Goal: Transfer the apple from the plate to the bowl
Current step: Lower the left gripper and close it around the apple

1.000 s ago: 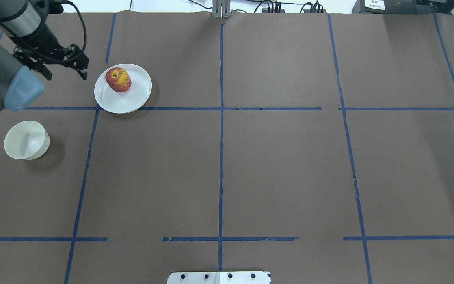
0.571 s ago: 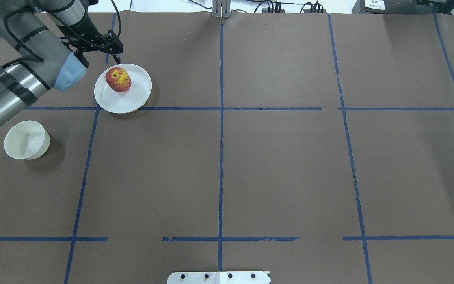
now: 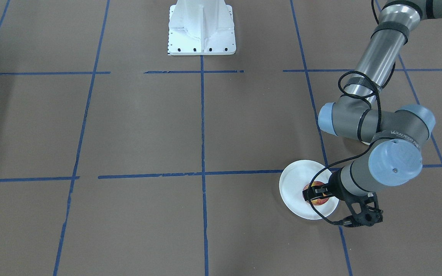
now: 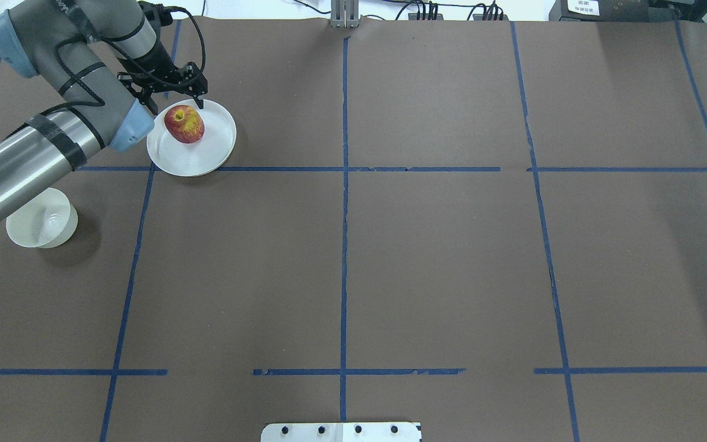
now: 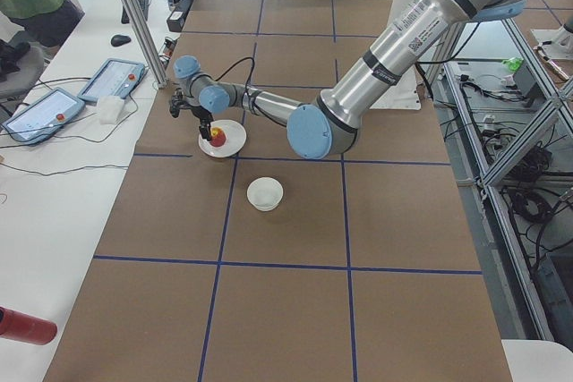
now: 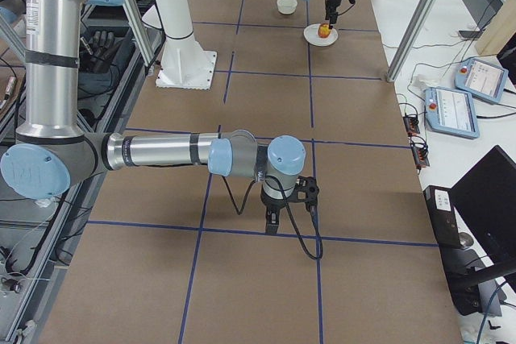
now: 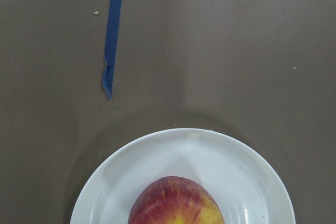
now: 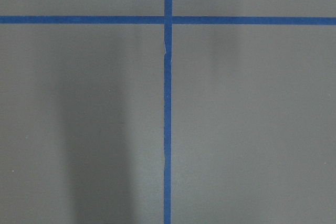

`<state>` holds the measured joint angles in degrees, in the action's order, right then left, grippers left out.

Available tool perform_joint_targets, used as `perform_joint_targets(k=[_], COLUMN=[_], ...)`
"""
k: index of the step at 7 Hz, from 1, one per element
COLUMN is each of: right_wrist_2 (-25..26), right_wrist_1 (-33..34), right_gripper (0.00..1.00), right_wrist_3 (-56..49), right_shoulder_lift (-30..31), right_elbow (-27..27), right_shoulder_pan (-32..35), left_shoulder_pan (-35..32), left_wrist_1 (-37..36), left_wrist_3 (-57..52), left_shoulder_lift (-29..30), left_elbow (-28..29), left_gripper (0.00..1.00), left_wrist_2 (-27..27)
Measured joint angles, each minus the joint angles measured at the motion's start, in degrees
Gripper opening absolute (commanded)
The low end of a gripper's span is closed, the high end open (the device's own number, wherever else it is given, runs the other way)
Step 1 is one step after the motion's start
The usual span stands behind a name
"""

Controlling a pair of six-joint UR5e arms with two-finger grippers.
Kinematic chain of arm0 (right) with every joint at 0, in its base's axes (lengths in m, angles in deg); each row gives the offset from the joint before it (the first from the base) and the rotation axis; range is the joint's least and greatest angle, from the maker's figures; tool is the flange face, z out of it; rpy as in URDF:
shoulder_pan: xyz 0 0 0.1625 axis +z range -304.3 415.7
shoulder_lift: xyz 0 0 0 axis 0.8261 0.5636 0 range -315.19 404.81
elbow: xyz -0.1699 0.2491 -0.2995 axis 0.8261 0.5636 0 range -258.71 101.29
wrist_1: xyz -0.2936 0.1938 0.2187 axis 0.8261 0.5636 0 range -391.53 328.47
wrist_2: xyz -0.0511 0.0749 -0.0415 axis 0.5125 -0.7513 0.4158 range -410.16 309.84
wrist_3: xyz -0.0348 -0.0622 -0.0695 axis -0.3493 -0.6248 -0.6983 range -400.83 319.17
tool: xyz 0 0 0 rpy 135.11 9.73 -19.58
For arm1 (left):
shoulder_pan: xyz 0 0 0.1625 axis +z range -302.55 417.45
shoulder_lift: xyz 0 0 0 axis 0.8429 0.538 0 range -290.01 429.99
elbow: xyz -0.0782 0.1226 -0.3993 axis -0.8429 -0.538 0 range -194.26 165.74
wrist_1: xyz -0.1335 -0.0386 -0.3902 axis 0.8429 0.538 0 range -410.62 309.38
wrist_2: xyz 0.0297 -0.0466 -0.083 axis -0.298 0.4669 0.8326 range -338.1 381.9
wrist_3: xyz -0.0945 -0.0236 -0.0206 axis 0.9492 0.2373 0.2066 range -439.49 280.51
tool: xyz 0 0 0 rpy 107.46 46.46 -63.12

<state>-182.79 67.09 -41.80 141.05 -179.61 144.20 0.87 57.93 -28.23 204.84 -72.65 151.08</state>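
Front-facing view: left hand (image 3: 314,190) over the apple (image 3: 322,200), fruit seated on the plate (image 3: 293,178) toward the arm's side; dark fingers against the fruit, contact not judgeable here. Overhead view: same hand spread, pinching nothing, placed at the plate's far rim just beyond the apple; bowl (image 4: 40,222) well apart on the worktop (image 4: 439,258), its edge partly under the forearm. Risk: closing from this offset likely to clip the fruit's side and roll it across the plate or off it. Left side view: hand poised above plate and apple, bowl nearer the camera than the plate; height above the fruit unclear. Risk: a descent too close to the rim liable to strike it and tip or shove the plate. Right side view: right hand (image 6: 289,213) high over the worktop, well apart from plate and bowl; spread or pressed together, cannot tell. Left wrist view: apple only at the bottom edge, cut off, plate rim arcing above it, no fingers shown; aim judged not yet centred. Right wrist view: crossed blue tape (image 8: 168,103) only. Further risk, as judgement: bowl small and deep, much narrower than the plate, so an off-centre release apt to leave the fruit perched on the rim or topple the bowl; a low forearm sweep apt to knock it.
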Motion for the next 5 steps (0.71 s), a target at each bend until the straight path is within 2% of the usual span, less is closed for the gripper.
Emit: perform_joint_targets(k=[5], right_wrist_2=[0.0], right_wrist_1=[0.02], right_gripper=[1.0], right_wrist_3=[0.0], right_shoulder_lift=[0.0], right_elbow=[0.0], right_shoulder_pan=[0.03], left_shoulder_pan=[2.22], left_wrist_1=[0.31], left_wrist_3=[-0.2], left_shoulder_lift=[-0.91], left_elbow=[0.15], left_gripper=[1.0], left_wrist_2=[-0.38])
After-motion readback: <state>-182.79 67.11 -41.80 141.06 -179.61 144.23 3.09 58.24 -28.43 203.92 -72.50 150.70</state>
